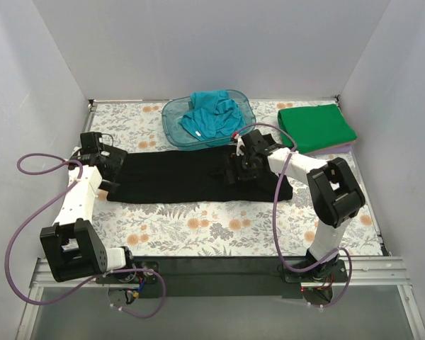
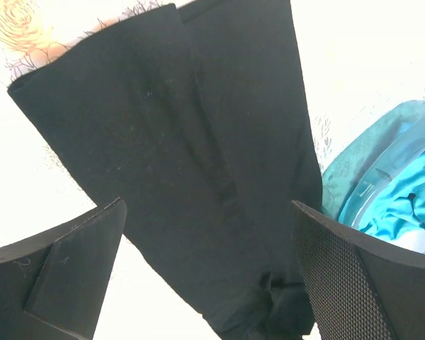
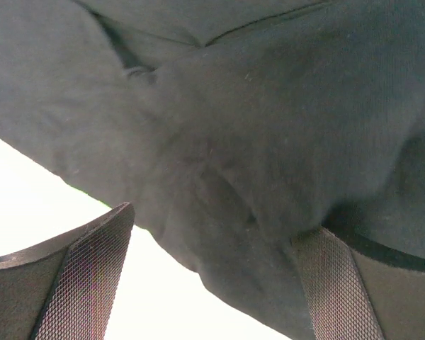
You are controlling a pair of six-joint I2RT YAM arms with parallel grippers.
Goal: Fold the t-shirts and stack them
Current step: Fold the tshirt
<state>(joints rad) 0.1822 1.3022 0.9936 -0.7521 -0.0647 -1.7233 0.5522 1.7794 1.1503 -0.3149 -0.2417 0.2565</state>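
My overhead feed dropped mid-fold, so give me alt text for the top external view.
A black t-shirt lies as a long band across the floral table, the left tool at its left end, the right tool over its right part. Behind, a teal t-shirt sits crumpled in a blue tub; a folded green t-shirt lies far right.
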